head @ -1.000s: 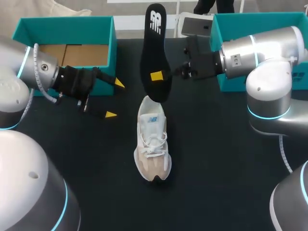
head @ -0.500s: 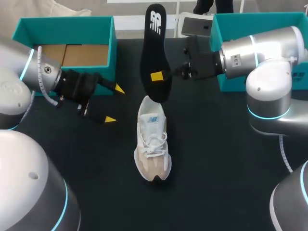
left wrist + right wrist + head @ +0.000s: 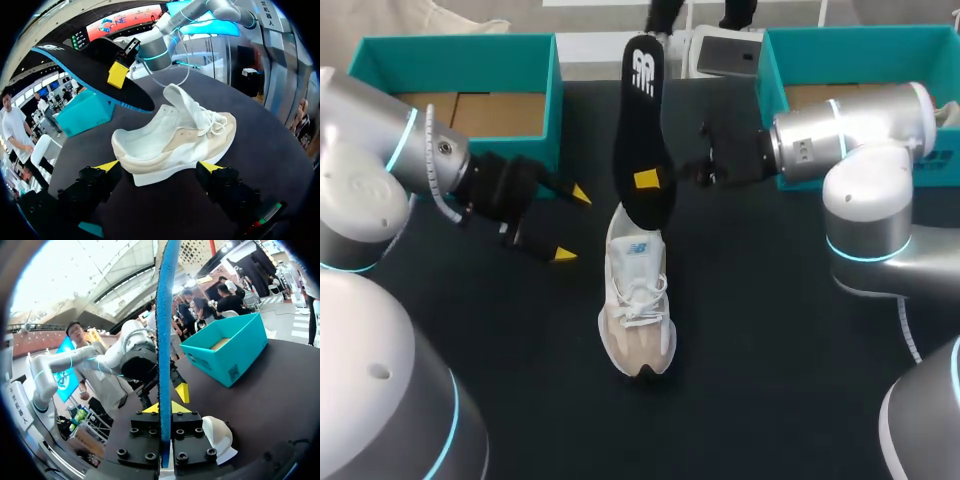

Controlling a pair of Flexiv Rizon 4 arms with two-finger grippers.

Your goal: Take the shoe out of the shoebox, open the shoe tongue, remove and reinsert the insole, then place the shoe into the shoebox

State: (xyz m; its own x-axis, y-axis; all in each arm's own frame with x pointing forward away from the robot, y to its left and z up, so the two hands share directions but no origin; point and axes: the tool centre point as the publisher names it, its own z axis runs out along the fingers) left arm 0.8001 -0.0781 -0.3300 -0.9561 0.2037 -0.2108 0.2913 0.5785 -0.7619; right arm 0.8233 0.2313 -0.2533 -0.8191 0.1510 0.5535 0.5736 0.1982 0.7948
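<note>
A white shoe (image 3: 636, 300) lies mid-worktop (image 3: 770, 330). The right fingers (image 3: 646, 180) clamp the black insole (image 3: 642, 110) upright above its heel; the left fingers (image 3: 563, 255) spread wide beside it. Best steady the shoe, then feed the insole's lower end in.

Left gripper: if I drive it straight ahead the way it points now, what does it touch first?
Most likely the shoe: it lies side-on just ahead of the open left gripper, nothing between them. The insole hangs higher, over the heel, so probably clear, though depth is uncertain.
</note>
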